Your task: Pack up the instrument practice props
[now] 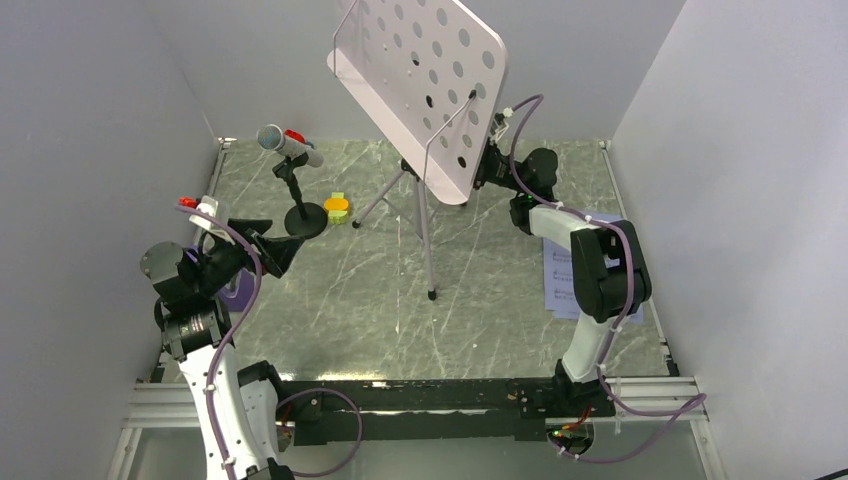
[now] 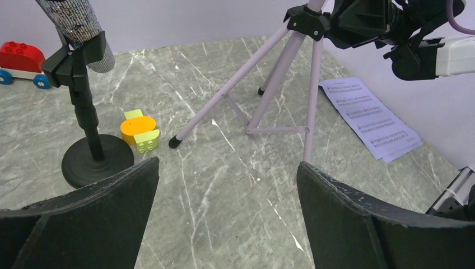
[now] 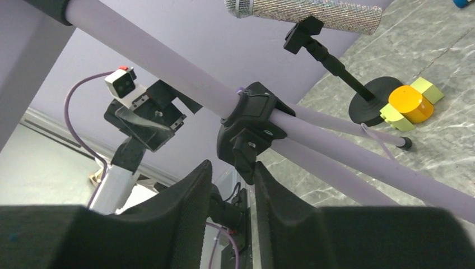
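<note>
L gripper (image 2: 227,185): held well above the table (image 1: 350,300) at far left, jaws standing wide apart, holding nothing.
Mic (image 1: 288,143): standing just ahead of the L gripper on its round black base (image 2: 95,159). Prob. bottom-heavy and stiff; thin stem looking like the best hold, glittery head likely slippery.
Red toy (image 2: 19,59): sitting behind the mic by the back wall.
Block (image 1: 337,208): lying between the mic base and one tripod foot, close to both. Small, rigid, prob. light; pinching across its flat sides should do.
Music stand (image 1: 420,70): standing mid-table on tripod legs (image 2: 269,84), perforated desk tilting up high. Judging it top-heavy, tubes smooth and stiff, so hold at the black clamp (image 3: 252,120) on the pole, not the desk.
R gripper (image 3: 232,168): reaching in under the desk at the pole, jaws sitting close together w/ the clamp's knob at their mouth; can't tell if pinching it.
Sheet music (image 1: 558,280): lying flat at right, partly under the R arm. Thin, floppy, hard to pinch flat, so prob. needing an edge lift.
</note>
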Action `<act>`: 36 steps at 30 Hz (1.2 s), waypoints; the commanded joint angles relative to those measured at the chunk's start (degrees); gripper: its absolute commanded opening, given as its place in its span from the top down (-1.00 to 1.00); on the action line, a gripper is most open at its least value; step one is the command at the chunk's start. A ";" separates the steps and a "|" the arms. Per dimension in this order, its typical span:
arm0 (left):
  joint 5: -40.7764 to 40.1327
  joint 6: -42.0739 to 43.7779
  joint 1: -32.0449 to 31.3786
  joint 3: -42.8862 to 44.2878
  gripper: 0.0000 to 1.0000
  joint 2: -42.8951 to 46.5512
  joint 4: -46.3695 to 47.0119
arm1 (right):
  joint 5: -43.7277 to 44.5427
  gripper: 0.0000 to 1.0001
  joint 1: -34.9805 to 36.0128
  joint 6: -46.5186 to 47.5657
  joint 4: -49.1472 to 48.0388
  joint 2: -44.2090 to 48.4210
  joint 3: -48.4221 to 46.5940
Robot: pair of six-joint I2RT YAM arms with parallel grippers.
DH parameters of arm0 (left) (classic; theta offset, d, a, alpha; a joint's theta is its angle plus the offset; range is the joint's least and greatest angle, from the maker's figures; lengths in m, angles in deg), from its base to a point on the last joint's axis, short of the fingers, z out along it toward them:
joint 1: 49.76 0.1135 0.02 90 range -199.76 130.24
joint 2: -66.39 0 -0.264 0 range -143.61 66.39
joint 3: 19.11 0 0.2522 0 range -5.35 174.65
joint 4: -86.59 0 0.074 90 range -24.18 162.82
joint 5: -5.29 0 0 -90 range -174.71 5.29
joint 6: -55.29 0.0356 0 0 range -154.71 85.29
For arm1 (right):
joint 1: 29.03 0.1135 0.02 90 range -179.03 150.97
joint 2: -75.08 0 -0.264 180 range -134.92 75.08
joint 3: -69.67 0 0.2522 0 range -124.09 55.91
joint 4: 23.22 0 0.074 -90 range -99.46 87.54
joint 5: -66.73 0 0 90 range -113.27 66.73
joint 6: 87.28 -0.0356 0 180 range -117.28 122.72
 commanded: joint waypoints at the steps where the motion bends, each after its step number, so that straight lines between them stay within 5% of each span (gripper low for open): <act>1: 0.72 -0.57 0.19 0.13 -0.93 0.31 1.50 | -0.64 0.40 0.31 5.40 -0.91 0.14 -2.50; 4: 0.77 -0.29 0.19 0.09 -0.93 0.44 1.17 | -0.37 0.77 0.46 9.80 1.36 0.91 -3.02; 7: 0.76 -0.12 0.19 0.20 -0.93 0.51 0.99 | 0.05 0.91 0.73 14.05 3.94 1.82 -3.21; 21: 0.65 0.59 0.18 0.44 -0.93 1.12 -0.12 | 3.84 0.60 5.11 45.90 26.81 9.08 -5.11; 30: 0.61 0.77 0.18 0.09 -0.93 1.31 -0.28 | 5.34 0.86 5.67 63.36 32.54 12.09 -2.45; 36: 0.72 -0.06 0.19 0.42 -0.93 0.05 0.42 | 6.79 0.98 5.79 83.50 47.49 11.43 -8.12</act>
